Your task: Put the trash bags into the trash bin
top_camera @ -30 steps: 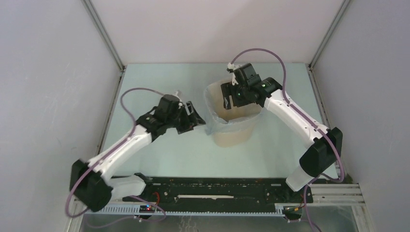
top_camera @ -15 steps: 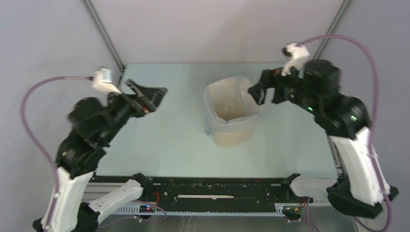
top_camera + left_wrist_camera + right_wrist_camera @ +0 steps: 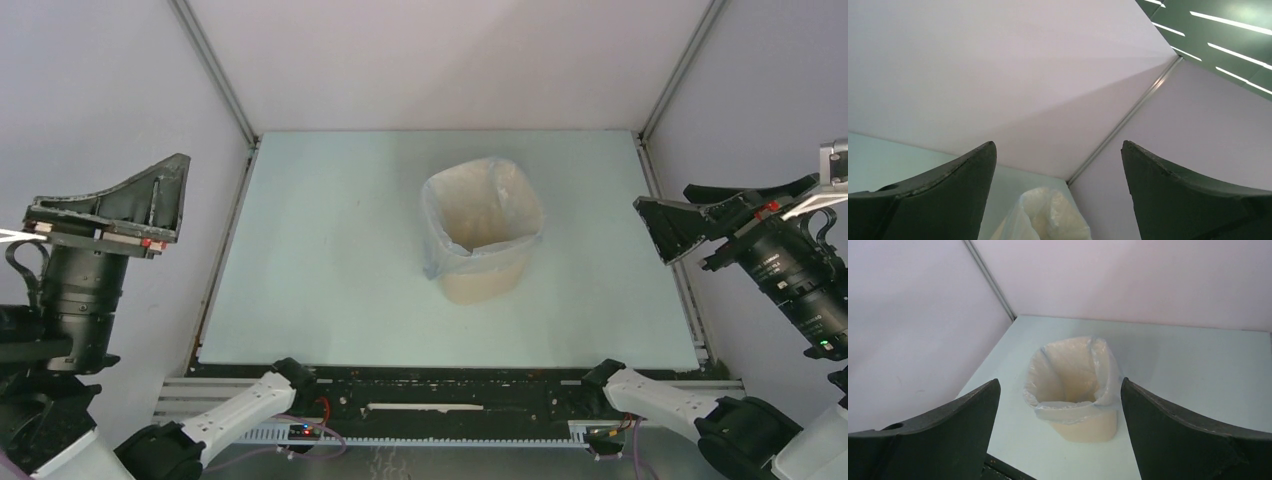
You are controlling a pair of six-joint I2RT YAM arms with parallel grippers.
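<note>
The beige trash bin (image 3: 482,286) stands upright right of the table's middle. The pale-blue translucent trash bag (image 3: 437,262) lines it, with its rim folded over the bin's edge and draping lowest on the left side. The right wrist view shows the bin (image 3: 1093,429) and the bag (image 3: 1074,409) from above. The left wrist view shows only the bag's top (image 3: 1048,216). My left gripper (image 3: 150,200) is raised high at the far left, open and empty (image 3: 1058,150). My right gripper (image 3: 665,215) is raised at the far right, open and empty (image 3: 1060,390). Neither touches the bin.
Pale walls with metal corner posts (image 3: 215,75) enclose the light table (image 3: 330,250). A black rail (image 3: 450,395) with the arm bases runs along the near edge.
Both grippers have let go of the bag at the bin's rim and pulled back, up and outward to the sides. The bag stays draped over the bin.
</note>
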